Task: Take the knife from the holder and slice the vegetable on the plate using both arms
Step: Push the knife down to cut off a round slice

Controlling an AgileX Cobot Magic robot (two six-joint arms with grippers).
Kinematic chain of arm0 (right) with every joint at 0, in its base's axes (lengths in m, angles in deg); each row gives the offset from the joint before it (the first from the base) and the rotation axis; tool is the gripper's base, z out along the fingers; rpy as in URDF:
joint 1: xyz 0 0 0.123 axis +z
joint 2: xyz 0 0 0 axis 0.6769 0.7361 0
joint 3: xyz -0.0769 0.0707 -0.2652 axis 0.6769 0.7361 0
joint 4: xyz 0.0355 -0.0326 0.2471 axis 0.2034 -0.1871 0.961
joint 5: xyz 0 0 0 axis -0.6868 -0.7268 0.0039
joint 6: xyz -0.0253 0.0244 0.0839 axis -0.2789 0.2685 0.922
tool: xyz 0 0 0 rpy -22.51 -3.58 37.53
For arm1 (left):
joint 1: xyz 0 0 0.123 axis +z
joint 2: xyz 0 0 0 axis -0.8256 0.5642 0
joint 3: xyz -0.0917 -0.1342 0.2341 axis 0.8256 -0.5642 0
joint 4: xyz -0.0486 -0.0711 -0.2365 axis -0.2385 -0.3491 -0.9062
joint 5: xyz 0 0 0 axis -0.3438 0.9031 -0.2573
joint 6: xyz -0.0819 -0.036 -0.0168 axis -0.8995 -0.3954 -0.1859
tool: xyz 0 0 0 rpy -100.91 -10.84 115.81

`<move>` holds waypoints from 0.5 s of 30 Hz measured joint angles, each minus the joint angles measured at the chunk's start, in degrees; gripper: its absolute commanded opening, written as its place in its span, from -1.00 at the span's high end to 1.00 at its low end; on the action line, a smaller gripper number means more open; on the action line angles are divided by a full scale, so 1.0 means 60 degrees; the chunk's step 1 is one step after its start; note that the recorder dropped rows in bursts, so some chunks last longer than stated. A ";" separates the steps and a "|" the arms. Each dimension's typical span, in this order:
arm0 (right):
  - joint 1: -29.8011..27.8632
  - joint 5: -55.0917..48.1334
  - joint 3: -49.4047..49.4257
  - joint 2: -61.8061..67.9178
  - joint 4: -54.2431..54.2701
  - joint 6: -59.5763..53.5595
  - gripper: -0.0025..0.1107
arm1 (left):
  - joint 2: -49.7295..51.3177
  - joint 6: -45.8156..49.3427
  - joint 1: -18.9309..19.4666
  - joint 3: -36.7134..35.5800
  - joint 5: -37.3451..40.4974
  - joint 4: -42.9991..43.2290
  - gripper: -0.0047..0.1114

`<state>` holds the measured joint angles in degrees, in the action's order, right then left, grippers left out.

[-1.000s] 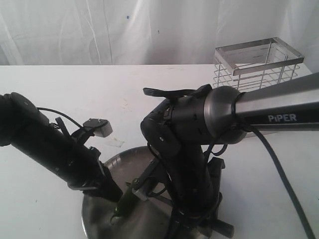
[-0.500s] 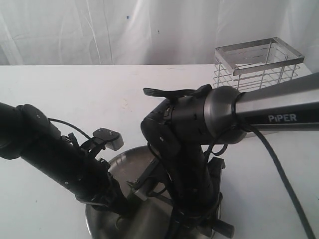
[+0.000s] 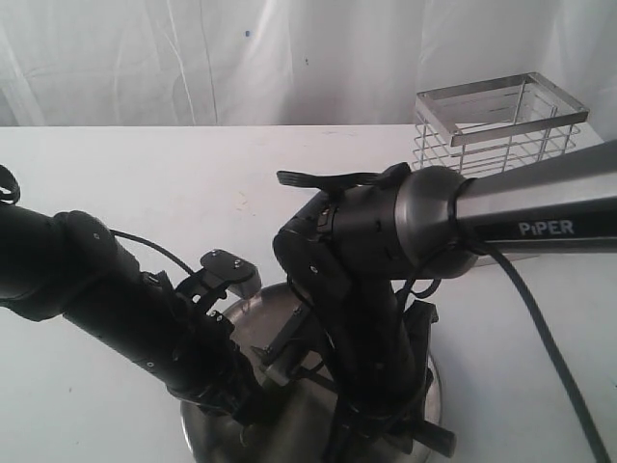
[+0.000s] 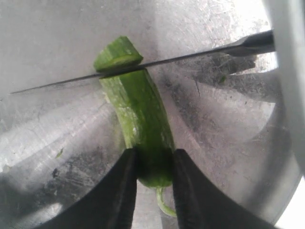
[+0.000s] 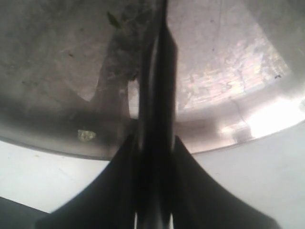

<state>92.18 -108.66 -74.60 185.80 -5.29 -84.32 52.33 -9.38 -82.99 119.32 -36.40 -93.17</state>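
On large round brushed-steel plate (image 4: 57,43): glossy green chilli-like vegetable (image 4: 140,119), stem end pinched by left gripper (image 4: 155,167); long slim dark-bladed knife (image 4: 143,64), clamped in right gripper (image 5: 155,152), crossing pod's long axis near free cut end.

Glossy green vegetable (image 4: 143,119), dull grey plate (image 4: 57,43), black knife (image 4: 200,53).

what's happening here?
Two arms are slicing a vegetable on a steel plate. The left gripper pinches the vegetable at its stem end. The right gripper holds the knife, whose blade lies across the vegetable near its cut end. The wire holder stands behind, at the table's back right.
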 measured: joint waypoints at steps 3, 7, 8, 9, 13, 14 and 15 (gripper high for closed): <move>0.0000 0.0000 -0.0016 0.0043 0.0000 0.0017 0.96 | 0.0000 0.0000 0.0000 0.0000 0.0000 -0.0020 0.38; 0.0000 0.0015 -0.0016 0.0289 -0.0018 0.0017 0.96 | 0.0000 0.0000 0.0000 0.0000 -0.0017 -0.0020 0.38; 0.0000 0.0053 -0.0016 0.0356 -0.0018 0.0017 0.96 | 0.0000 0.0000 0.0000 0.0000 -0.0017 -0.0020 0.38; 0.0000 0.0059 -0.0034 0.0424 -0.0018 0.0017 0.96 | 0.0000 0.0000 0.0000 0.0000 -0.0017 -0.0020 0.38; 0.0000 0.0102 -0.0241 0.0635 -0.0018 0.0017 0.96 | 0.0000 0.0000 0.0000 0.0000 -0.0017 -0.0020 0.38; 0.0000 0.0119 -0.0289 0.0681 -0.0018 0.0017 0.96 | 0.0000 0.0000 0.0000 0.0000 -0.0017 -0.0020 0.38; 0.0000 0.0124 -0.0359 0.0705 -0.0040 0.0017 0.96 | 0.0000 0.0000 0.0000 0.0000 -0.0017 -0.0020 0.38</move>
<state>92.18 -107.91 -76.76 190.04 -5.53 -84.22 52.33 -9.38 -82.99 119.32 -36.51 -93.29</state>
